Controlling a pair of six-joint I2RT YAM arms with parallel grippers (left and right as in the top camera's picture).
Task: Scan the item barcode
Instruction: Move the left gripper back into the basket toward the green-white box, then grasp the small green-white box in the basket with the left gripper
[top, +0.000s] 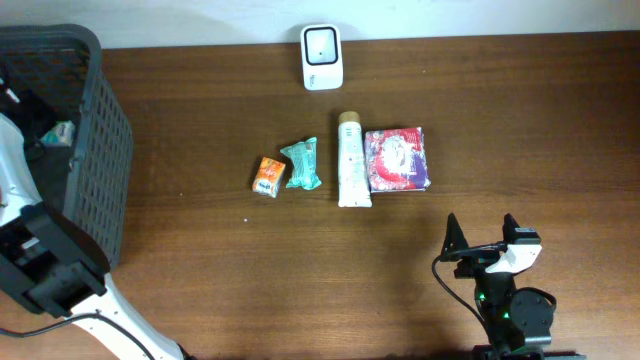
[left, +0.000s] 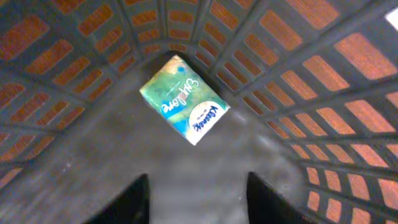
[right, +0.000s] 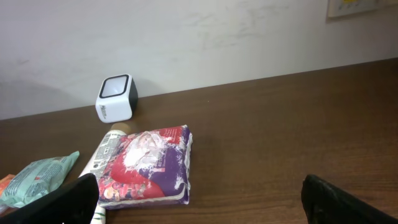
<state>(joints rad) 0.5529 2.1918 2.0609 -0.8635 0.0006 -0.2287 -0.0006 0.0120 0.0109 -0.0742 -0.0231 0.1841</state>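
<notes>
The left gripper (left: 198, 200) hangs inside the basket (left: 298, 74) with its fingers (left: 127, 202) spread and nothing between them; the tissue pack (left: 184, 99) lies free on the basket floor above them in the left wrist view, near the corner where the walls meet at upper centre; the step in hand reads as work on this pack, though whether it is to be taken up or left there cannot be told; if it is to be taken, the jaws should straddle its short width, come down squarely and close softly, since the wrapper looks likely to crumple; the lift should go straight up to stay off the lattice walls, and then across to the scanner (top: 322, 57) at top centre of the overhead view; no barcode shows on the printed face that looks up, so it probably sits underneath or on a side, and that face must be turned to the scanner window; the pack's long axis runs from upper left to lower right of the left wrist view, its white logo end toward the lower right; the right gripper (top: 481, 238) waits at lower right of the overhead view, fingers spread wide and empty, near the tube (top: 350, 160) and the red and purple packet (top: 398, 160) on the table (top: 200, 100)
</notes>
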